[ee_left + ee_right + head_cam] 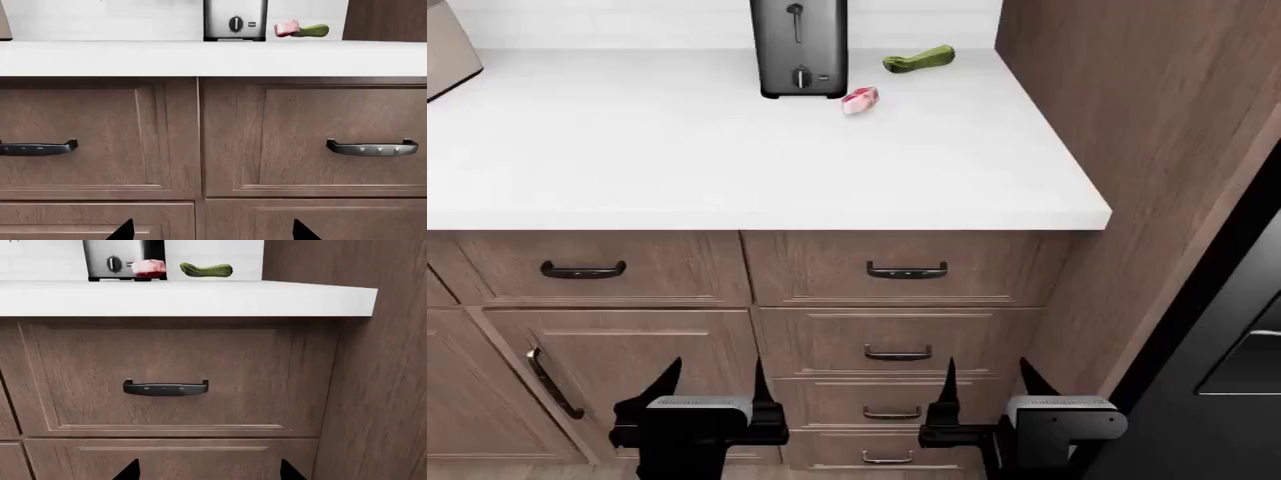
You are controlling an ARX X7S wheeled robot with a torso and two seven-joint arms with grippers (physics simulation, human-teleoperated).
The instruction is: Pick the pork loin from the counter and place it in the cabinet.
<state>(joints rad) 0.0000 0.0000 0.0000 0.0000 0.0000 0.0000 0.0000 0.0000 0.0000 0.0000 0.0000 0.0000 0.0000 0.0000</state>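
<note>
Down at the bottom of the head frame, my left gripper (714, 385) and right gripper (985, 380) both hang low in front of the drawer fronts, fingers spread, nothing between them. Each wrist view shows only two dark fingertips (124, 231) at its bottom edge, apart, facing drawer panels and a drawer handle (165, 387).

Pork loin (860, 100) sits upper centre of the head frame, on the counter (694, 150), just beside the toaster (798, 48) at its right, near the back. Zucchini (918, 60) lies further back and right, apart from the meat.

Cabinet target: not clearly in any frame; a tall wood panel (1134, 150) fills the right side, can't tell if that's it.

Risks as I judge them: arms start below counter level, so lifting straight up could clip the squared counter edge. Meat is small and tight to the toaster, so a wide approach may bump the toaster or push the slice away. Grabbing the zucchini by mistake is possible.
</note>
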